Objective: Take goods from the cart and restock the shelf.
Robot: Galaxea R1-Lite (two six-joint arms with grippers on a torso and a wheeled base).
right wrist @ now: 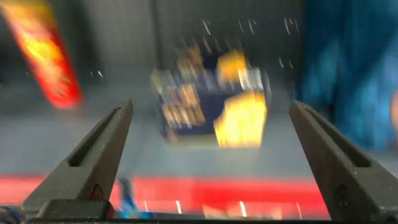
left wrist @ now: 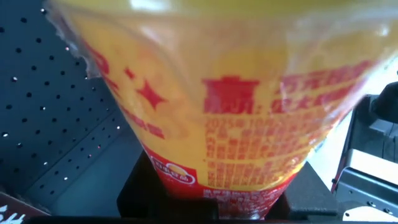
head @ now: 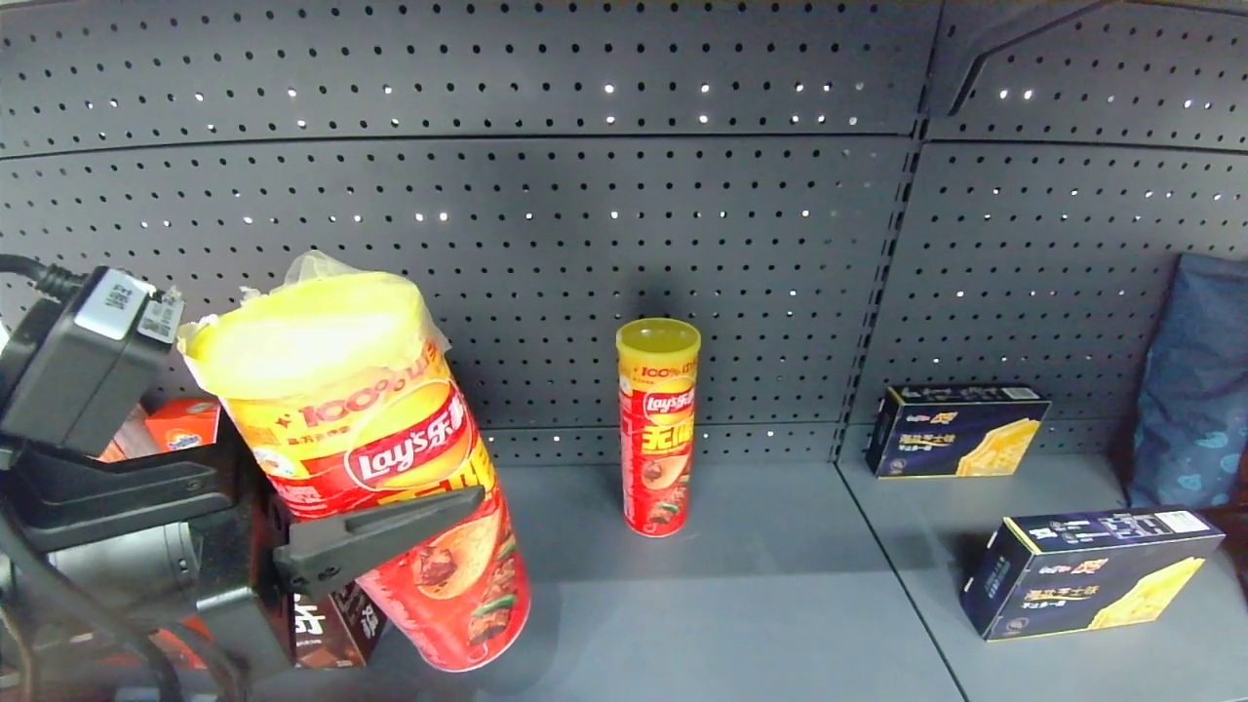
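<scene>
Mid-restock: my left gripper (head: pixel 390 531) clamps a tall red-and-yellow chip canister w/ yellow plastic lid (head: pixel 361 429), tilted over the front-left of the grey metal shelf (head: pixel 760 604). Right gripper (right wrist: pixel 211 162) gapes wide, empty. Next, I reckon: straighten it, stand it beside the matching canister (head: pixel 657 429) upright at the back.

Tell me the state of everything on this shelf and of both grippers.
held chip can: tilted, lid on, in the left gripper
left gripper: shut on the held chip can
standing chip can: upright on the shelf, lid on
rear box: closed, by the back panel
front box: closed, nearer the shelf edge
blue bag: leaning against the back panel
right gripper: open, empty
</scene>
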